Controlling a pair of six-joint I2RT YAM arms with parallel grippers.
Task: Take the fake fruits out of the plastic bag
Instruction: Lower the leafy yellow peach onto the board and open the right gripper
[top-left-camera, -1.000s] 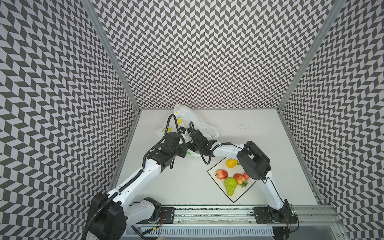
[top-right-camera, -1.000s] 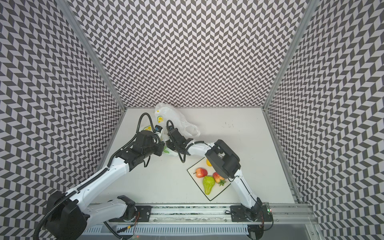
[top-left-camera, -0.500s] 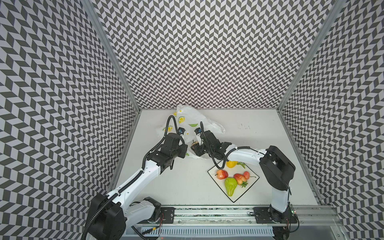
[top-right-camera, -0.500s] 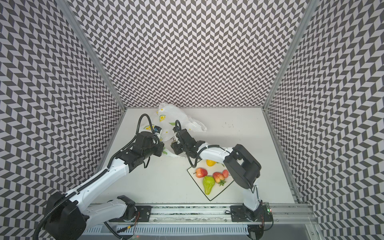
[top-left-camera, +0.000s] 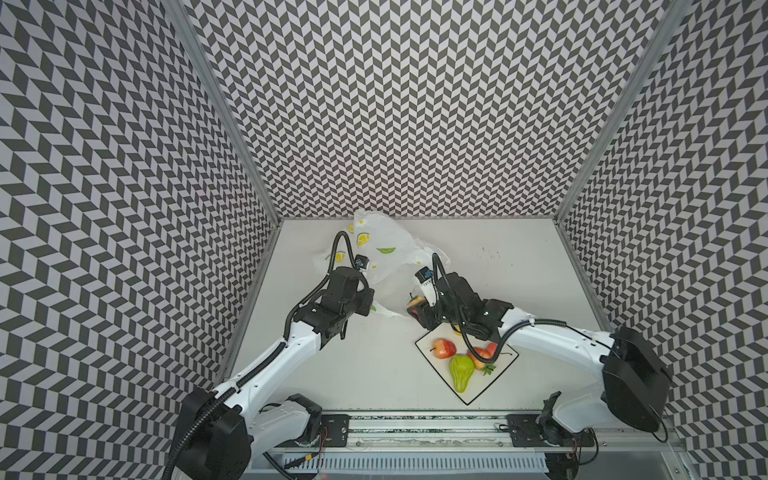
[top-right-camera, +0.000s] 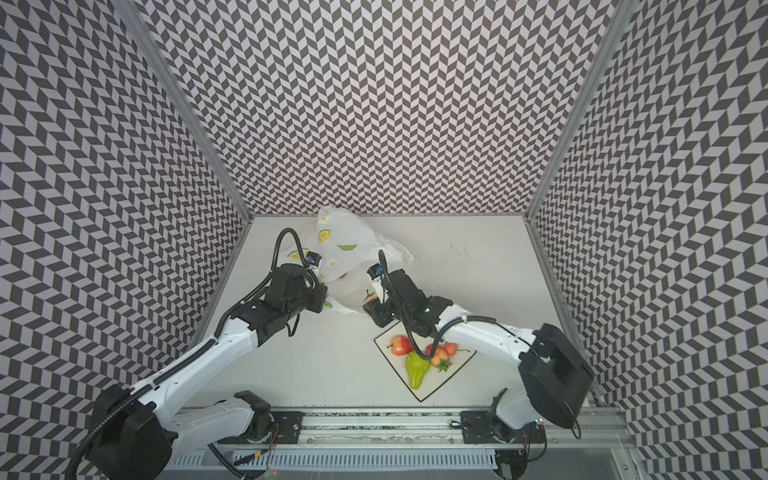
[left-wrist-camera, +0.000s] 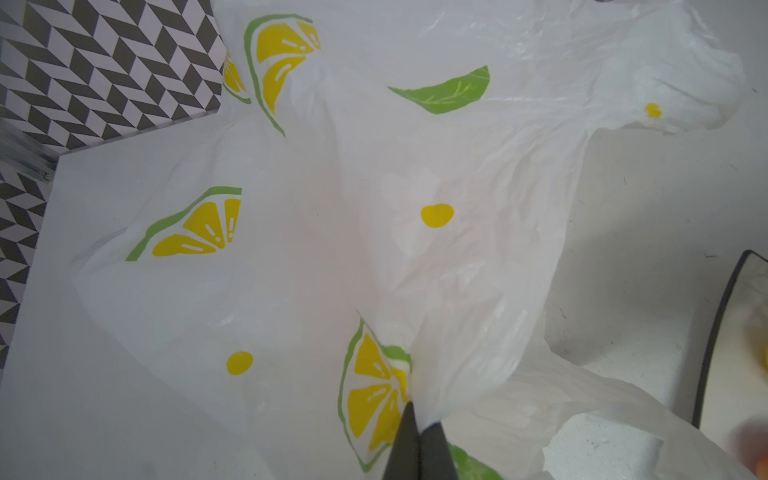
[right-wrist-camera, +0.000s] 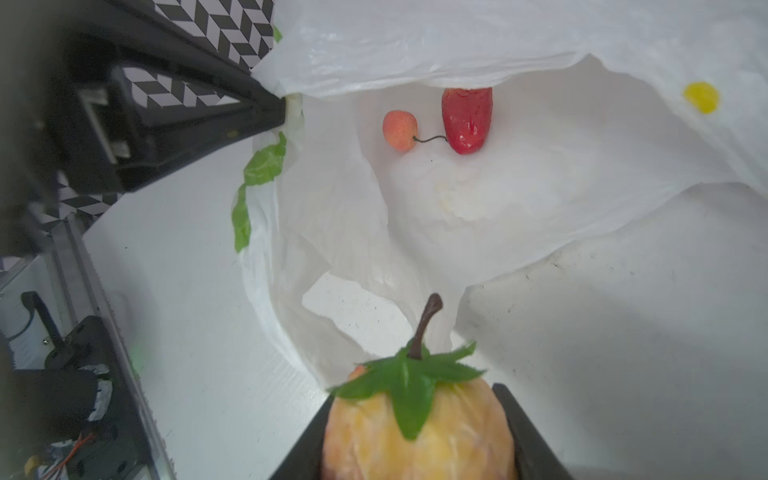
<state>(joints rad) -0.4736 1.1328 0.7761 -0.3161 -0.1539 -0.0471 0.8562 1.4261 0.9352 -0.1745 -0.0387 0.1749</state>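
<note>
plastic bag (top-left-camera: 390, 249): thin, slippery, crinkly; my left fingers (left-wrist-camera: 415, 440) are closed on a fold and hold the mouth up.
yellow fruit (right-wrist-camera: 415, 428): light, hard, glossy; my right fingers (top-left-camera: 417, 308) grip its sides, just outside the mouth.
strawberry (right-wrist-camera: 465, 120), cherry (right-wrist-camera: 400, 129): deep inside the bag; I would take each by the body, not the stem.

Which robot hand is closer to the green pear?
Right. The right gripper holds a yellow-orange fruit just past the plate with the green pear; the left gripper pinches the plastic bag, farther away.
</note>
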